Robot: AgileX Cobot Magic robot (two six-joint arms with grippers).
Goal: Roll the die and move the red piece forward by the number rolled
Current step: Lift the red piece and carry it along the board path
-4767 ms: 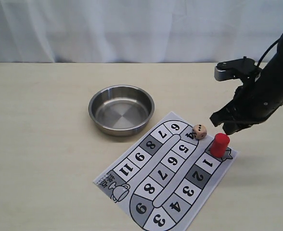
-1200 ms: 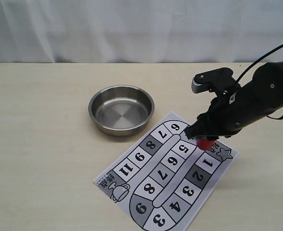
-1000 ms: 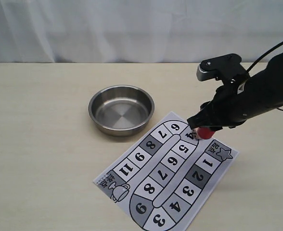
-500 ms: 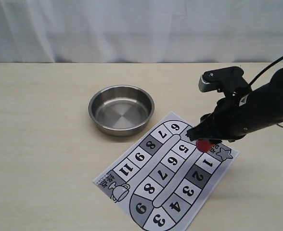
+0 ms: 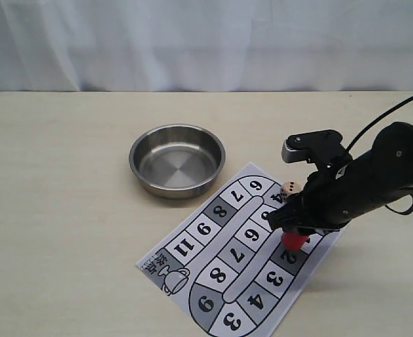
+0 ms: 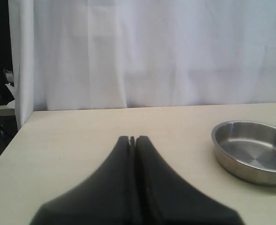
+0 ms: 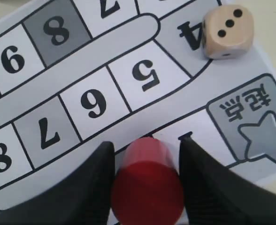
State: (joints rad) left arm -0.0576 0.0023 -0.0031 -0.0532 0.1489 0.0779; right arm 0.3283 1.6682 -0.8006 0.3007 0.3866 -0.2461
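Note:
The red piece [image 5: 293, 241] is held in my right gripper [image 5: 291, 229], whose fingers are shut on its sides. It hangs at the boundary of squares 1 and 2 of the printed game board [image 5: 217, 275]; whether it touches the paper I cannot tell. In the right wrist view the red piece [image 7: 147, 187] fills the space between the fingers [image 7: 95, 173] of the right gripper [image 7: 147, 144]. The die [image 5: 289, 188] rests by square 4, and the face toward the wrist camera shows three pips [image 7: 227, 32]. My left gripper [image 6: 132, 139] is shut, holds nothing and is outside the exterior view.
A steel bowl [image 5: 177, 160] stands on the table beyond the board's far left corner, also visible in the left wrist view [image 6: 250, 152]. The star start square [image 7: 253, 126] lies beside square 1. A white curtain hangs behind the table.
My right gripper has carried the red piece from near the star square and the die down toward squares 1 and 2. The die, hidden behind the arm before, now shows.

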